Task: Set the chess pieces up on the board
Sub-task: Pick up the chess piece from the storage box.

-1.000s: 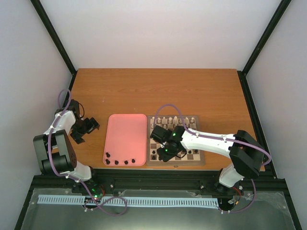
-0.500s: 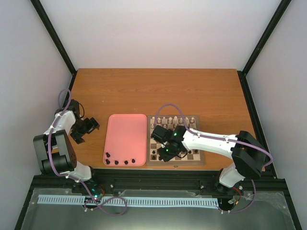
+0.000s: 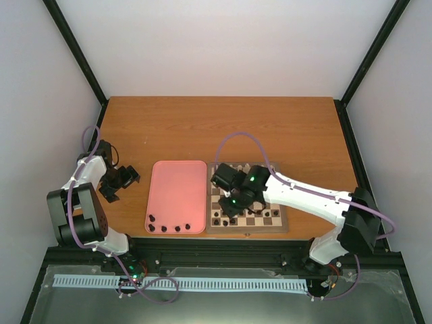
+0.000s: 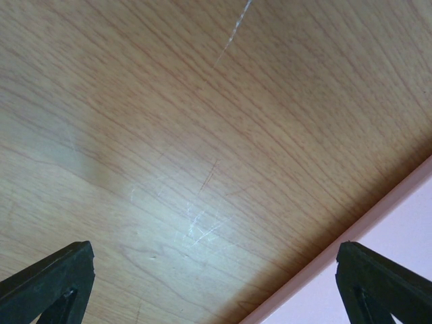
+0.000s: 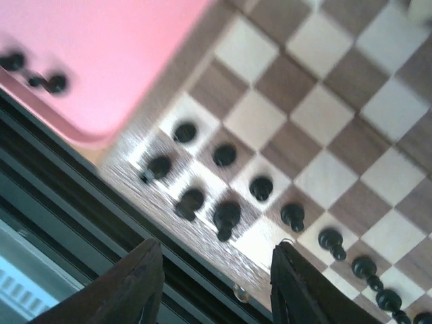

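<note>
The board (image 3: 247, 231) lies right of the middle, and my right arm hides much of it. In the right wrist view, several dark chess pieces (image 5: 226, 216) stand in two rows on the board's (image 5: 317, 115) near-left squares. My right gripper (image 5: 216, 283) hangs open above the board's near edge with nothing between its fingers; seen from above, the right gripper (image 3: 227, 202) is over the left half of the board. Several more dark pieces (image 3: 165, 227) lie along the near side of the pink tray (image 3: 177, 189). My left gripper (image 4: 216, 290) is open and empty over bare table.
The pink tray's rim (image 4: 378, 223) runs just right of my left gripper (image 3: 123, 185). A black rail (image 5: 101, 229) borders the table just below the board's near edge. Wooden table (image 3: 223, 128) stretches beyond the tray and board to the back walls.
My right gripper has opened and moved from the board's near rows up toward its middle, leaving the dark pieces standing. The left arm has not moved.
</note>
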Motion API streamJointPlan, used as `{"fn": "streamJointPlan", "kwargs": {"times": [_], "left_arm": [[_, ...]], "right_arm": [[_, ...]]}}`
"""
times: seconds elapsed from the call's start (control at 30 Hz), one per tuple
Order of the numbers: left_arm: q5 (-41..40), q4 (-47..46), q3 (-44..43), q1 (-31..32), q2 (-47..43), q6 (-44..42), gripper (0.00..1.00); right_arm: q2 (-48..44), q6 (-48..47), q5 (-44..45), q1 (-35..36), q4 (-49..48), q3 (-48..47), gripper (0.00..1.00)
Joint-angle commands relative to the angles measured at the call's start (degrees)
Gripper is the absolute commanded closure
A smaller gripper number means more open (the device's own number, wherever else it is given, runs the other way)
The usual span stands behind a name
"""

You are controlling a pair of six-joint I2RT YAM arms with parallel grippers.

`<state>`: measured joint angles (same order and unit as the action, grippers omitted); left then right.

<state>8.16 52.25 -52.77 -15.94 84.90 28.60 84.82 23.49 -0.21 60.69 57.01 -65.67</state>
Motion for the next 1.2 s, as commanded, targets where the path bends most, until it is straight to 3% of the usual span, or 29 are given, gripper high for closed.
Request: {"fn": "streamJointPlan", "kwargs": {"times": [0.0, 0.3, 0.63, 0.8, 1.17], "left_arm": [[0.1, -0.4, -1.3, 0.3, -0.9, -1.1, 0.00], [0.6, 0.0, -1.3, 0.3, -1.9, -0.8, 0.00], [0.3, -0.6, -0.7, 0.3, -1.8, -0.6, 0.00], [-1.0, -0.4, -0.8, 0.3, -1.4, -0.9, 0.00], [-3.1, 0.0, -0.7, 0.3, -1.4, -1.0, 0.00]], "right_arm": [[2.9, -3.6, 1.8, -0.4, 2.9, -9.6, 0.52], [22.3, -11.3, -3.5, 0.9, -1.6, -30.5, 0.45], [43.8, -15.2, -8.1, 5.0, 0.9, -56.8, 0.41], [48.3, -13.0, -12.0, 5.5, -0.1, -61.9, 0.43], [52.9, -13.7, -15.4, 6.6, -0.6, -63.8, 0.46]]}}
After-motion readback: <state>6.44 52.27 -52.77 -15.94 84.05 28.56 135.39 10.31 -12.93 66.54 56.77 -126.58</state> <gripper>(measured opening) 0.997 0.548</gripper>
